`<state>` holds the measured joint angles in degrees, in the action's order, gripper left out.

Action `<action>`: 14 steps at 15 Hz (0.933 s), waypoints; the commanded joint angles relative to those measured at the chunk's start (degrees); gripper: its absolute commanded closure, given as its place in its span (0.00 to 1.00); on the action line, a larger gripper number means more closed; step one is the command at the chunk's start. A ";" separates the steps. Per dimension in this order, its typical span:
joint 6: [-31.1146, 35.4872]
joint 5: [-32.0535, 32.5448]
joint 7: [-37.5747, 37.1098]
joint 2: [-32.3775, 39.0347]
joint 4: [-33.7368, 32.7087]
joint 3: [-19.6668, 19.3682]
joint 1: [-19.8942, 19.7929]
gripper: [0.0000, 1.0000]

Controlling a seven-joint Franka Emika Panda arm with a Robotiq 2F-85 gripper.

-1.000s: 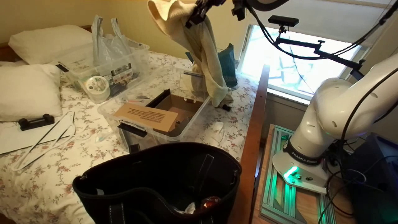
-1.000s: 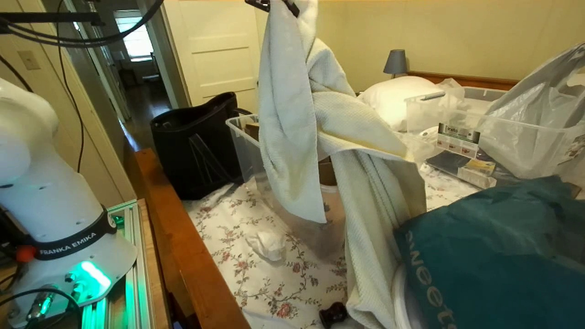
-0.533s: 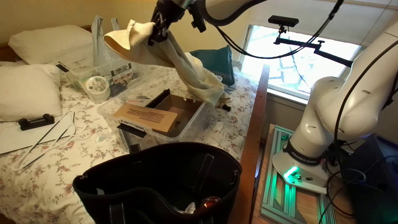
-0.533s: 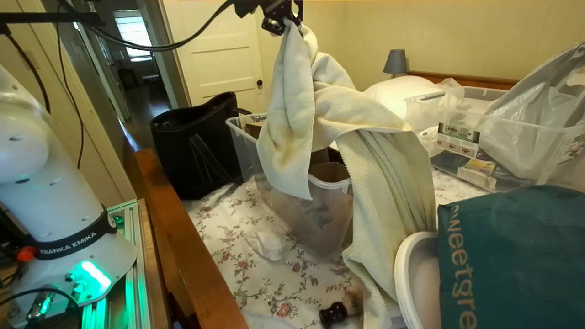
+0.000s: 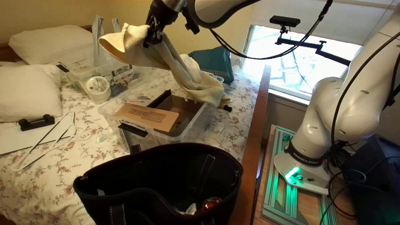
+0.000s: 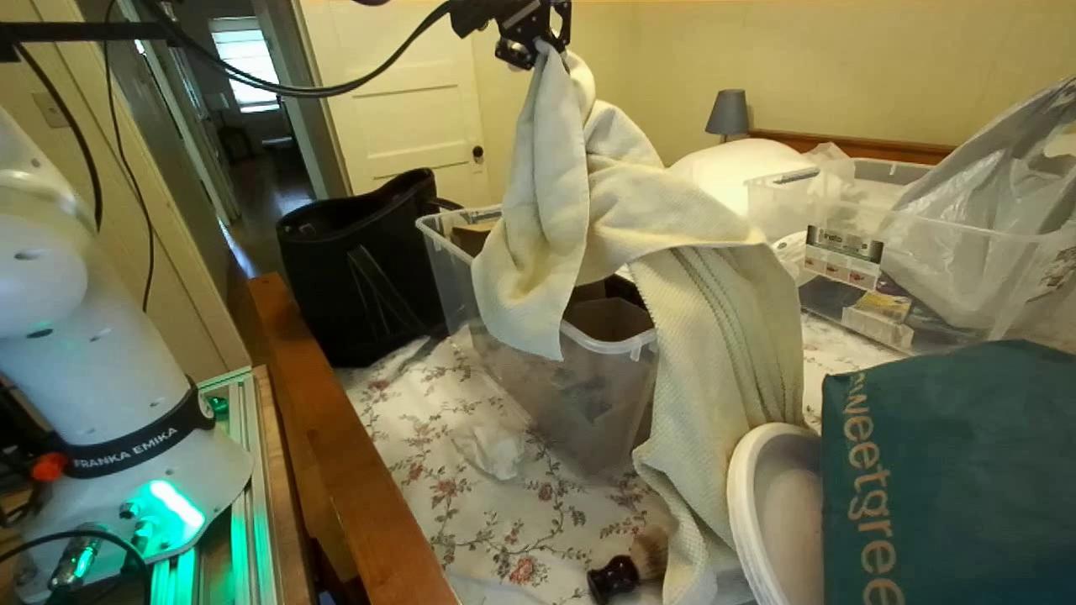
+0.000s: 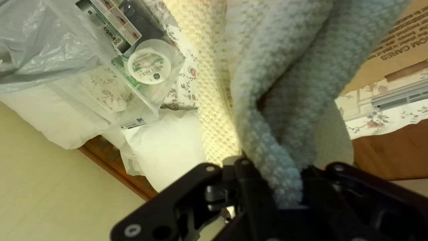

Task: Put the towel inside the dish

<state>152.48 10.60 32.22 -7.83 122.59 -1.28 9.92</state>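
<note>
The cream towel (image 5: 184, 68) hangs from my gripper (image 5: 153, 40), which is shut on one end of it, above the bed. In an exterior view the towel (image 6: 698, 252) drapes from the gripper (image 6: 538, 50) over the clear bin's far corner and down beside a round white dish (image 6: 782, 512). Its lower end lies against the dish's near side on the bed; whether any is inside is hidden. The dish's rim (image 5: 219, 78) shows only partly behind the towel in an exterior view. In the wrist view the towel (image 7: 284, 67) is pinched between the fingers (image 7: 277, 170).
A teal bag (image 6: 950, 470) stands right beside the dish. A clear bin (image 5: 184, 131) holds an open cardboard box. A shaving brush (image 6: 618, 576) lies near the towel's end. A black tote (image 5: 156, 175), a second clear bin (image 5: 75, 78) and a wooden bed rail (image 5: 254, 125) surround the area.
My gripper has moved away from the window side and down, carrying the towel's held end. The teal bag has shifted and stands more upright, and the dish has come into view.
</note>
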 commanded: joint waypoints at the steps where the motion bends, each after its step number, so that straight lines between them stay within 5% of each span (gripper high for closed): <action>1: -0.14 -3.19 1.83 0.24 -1.70 2.42 0.57 0.96; 8: -10.70 -15.23 14.98 3.27 -11.18 8.13 6.15 0.96; 14: -21.13 -17.33 23.75 9.34 -22.44 12.85 7.23 0.96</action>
<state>134.57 -2.26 51.33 -4.26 110.17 8.77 15.18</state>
